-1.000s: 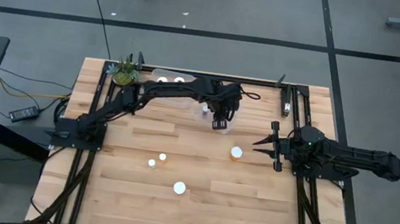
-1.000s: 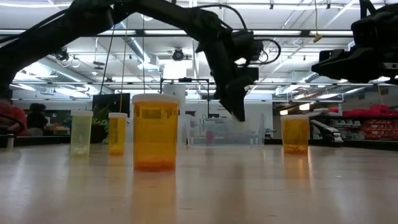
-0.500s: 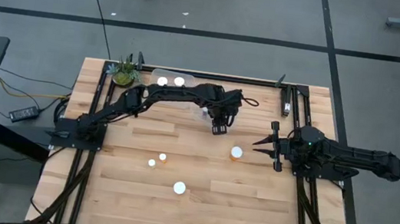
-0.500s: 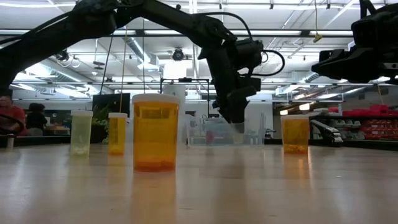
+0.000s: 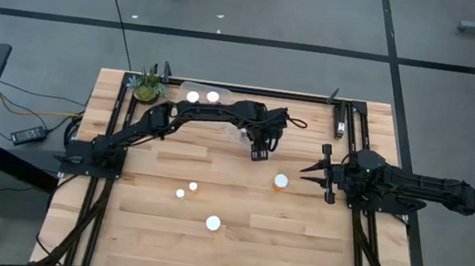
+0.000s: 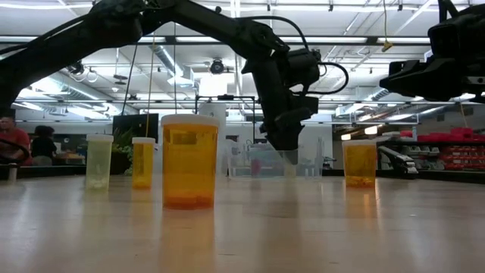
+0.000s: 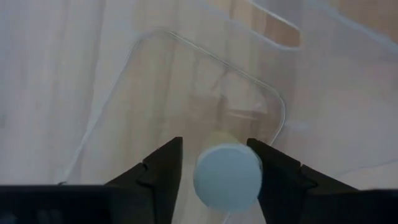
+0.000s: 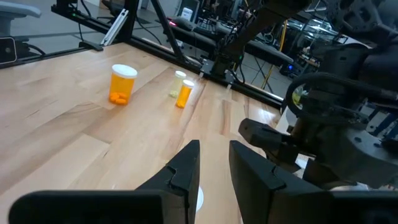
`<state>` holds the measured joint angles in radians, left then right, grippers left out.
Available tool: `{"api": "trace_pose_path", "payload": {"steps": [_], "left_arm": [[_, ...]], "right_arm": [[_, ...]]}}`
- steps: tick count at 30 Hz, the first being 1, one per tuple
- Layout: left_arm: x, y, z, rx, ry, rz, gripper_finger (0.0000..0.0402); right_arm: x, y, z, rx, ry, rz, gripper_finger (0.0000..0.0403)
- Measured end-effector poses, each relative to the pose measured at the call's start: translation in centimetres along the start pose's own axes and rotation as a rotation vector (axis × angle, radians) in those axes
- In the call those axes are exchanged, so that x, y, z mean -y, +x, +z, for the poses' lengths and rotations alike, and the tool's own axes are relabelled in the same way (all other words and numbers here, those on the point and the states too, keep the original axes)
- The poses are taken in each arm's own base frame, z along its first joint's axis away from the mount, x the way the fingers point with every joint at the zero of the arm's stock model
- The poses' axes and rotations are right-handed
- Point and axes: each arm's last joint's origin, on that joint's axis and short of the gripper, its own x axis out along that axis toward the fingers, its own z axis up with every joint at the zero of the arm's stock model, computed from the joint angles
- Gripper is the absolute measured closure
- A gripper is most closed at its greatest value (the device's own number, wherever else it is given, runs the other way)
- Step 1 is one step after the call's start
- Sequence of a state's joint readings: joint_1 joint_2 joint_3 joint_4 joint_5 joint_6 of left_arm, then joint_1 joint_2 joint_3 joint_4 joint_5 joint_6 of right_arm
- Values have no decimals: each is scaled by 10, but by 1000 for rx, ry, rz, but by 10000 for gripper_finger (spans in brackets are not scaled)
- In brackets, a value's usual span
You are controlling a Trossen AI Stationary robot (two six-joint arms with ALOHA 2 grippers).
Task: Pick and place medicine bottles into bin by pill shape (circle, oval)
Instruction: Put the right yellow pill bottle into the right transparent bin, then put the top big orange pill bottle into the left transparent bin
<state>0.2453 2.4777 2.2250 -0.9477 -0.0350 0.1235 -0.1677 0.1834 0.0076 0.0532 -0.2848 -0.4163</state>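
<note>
Seemingly caught mid-release: small pale-yellowish plastic pill bottle with round white cap (image 7: 227, 177) over the clear plastic bin (image 7: 205, 56) at the wooden table's (image 5: 160, 233) far edge, left hand (image 7: 214, 143) spread barely wider than the cap. Probably light, stiff, slick; best pinched across the cap. Right hand (image 5: 318, 173) spread, idle at the right.

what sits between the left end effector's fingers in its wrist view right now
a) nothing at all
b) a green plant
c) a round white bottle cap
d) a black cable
c: in the left wrist view a round white bottle cap sits between the two dark fingers of the left end effector, above the clear plastic bin.
</note>
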Motion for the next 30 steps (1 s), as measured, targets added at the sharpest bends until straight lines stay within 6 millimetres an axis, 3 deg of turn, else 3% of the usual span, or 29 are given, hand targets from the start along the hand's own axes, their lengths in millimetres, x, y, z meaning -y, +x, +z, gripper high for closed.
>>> {"api": "trace_pose_path", "payload": {"steps": [14,18,30], "left_arm": [[3,-55,14,42,66,60,166],[17,-64,15,48,147,50,164],[68,-66,16,80,289,-124,164]], "right_arm": [[0,0,0,0,0,0,310],[0,0,0,0,0,0,310],[0,0,0,-1,0,0,310]]}}
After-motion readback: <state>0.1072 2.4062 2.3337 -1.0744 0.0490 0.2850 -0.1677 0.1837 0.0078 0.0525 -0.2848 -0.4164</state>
